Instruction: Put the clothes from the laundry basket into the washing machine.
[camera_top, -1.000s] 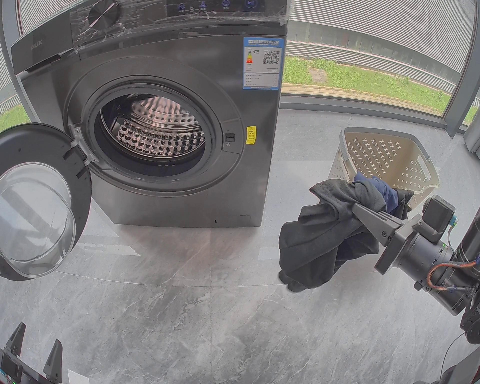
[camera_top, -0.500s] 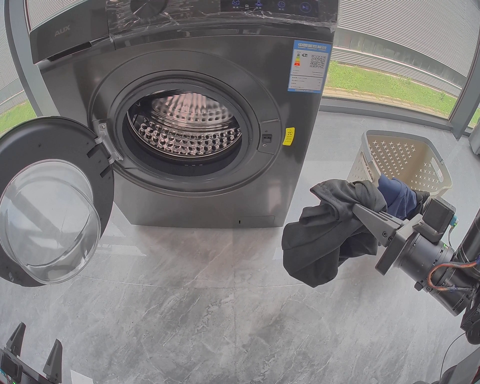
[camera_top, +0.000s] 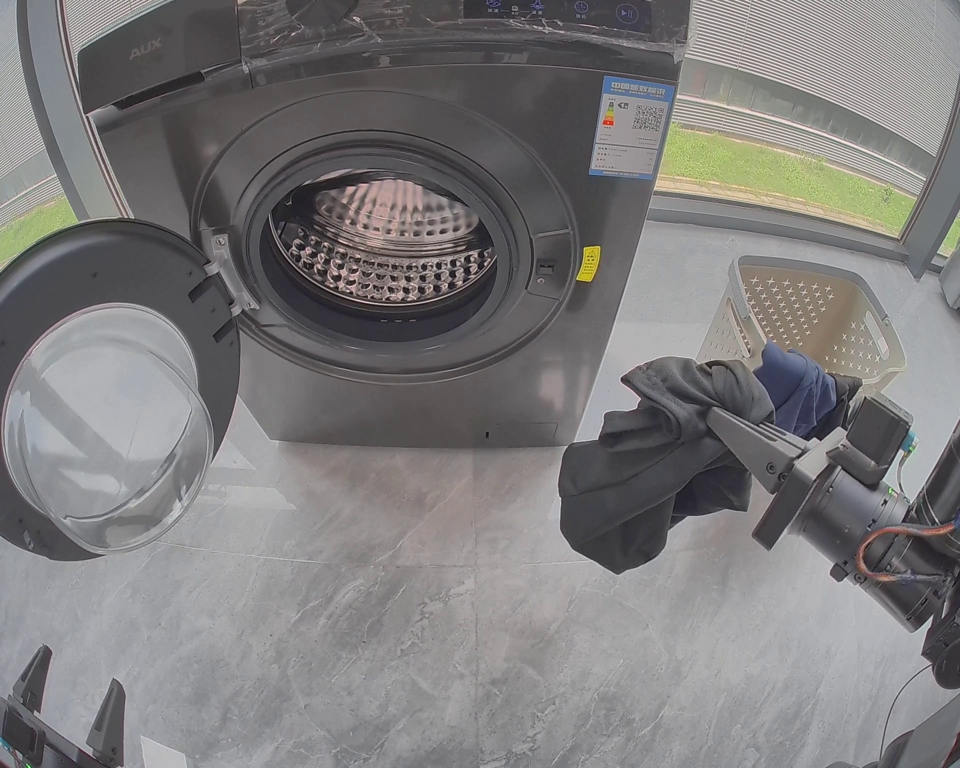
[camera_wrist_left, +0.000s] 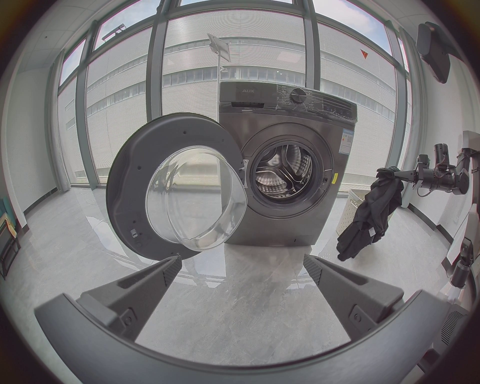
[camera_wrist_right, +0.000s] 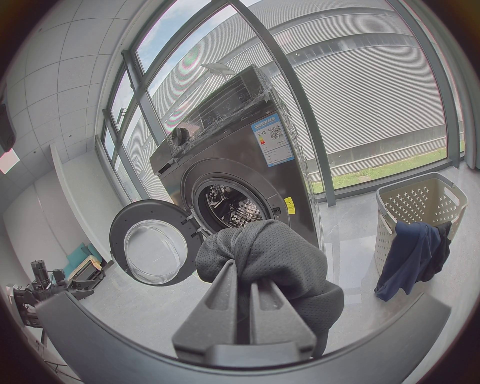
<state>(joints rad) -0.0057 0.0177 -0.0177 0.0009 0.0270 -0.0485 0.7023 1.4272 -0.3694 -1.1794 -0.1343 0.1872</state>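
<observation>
Now 1 garment (camera_top: 640, 470) in right hand (camera_top: 722, 423), 1 basket (camera_top: 805, 312).

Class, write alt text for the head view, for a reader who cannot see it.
The right gripper, jaws shut, holds a dark grey garment hanging in front of a laundry basket, beside a washing machine. The machine's round door is swung open, showing the metal drum; a blue garment drapes over the basket's rim.
</observation>
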